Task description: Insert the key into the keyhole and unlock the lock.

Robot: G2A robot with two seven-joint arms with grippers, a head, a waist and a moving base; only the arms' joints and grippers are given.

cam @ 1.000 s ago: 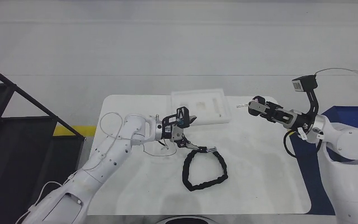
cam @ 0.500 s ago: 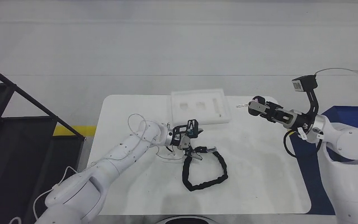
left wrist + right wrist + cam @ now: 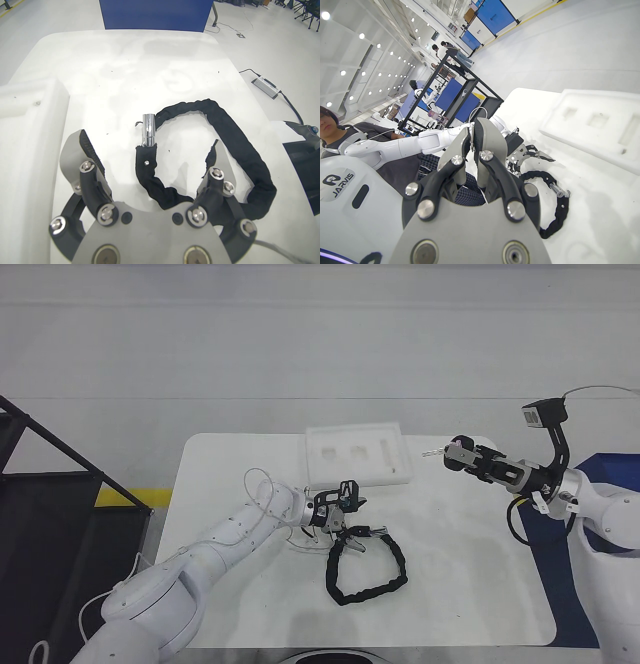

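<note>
The room is a big hall with a pale grey floor (image 3: pixel 320 354). On it stands a white table (image 3: pixel 470 594) with round corners. A black metal frame (image 3: pixel 40 444) stands off the table's left edge. A blue board (image 3: pixel 155 12) stands on the floor past the right edge, and a small grey power box (image 3: pixel 265 85) with a cord lies on the floor near it.

A white foam tray (image 3: pixel 320 469) with cut-out holes lies at the far edge of the table, near the middle.

The lock (image 3: pixel 237 135) is a chain in a black cloth sleeve. It lies in a loop near the middle of the table, a bit toward the near edge and close to the foam tray. Where the two ends of the loop meet there is a shiny silver tube (image 3: pixel 148 130), lying flat on the table.

The left gripper (image 3: pixel 150 146) is low over that end of the lock. Its fingers are spread wide, one inside the loop and one on the foam tray's side. They hold nothing.

The right gripper (image 3: pixel 471 130) is by the far right corner of the table, well apart from the lock. Its fingers are squeezed tight on the small key (image 3: pixel 432 451), which sticks out past the tips toward the foam tray.
</note>
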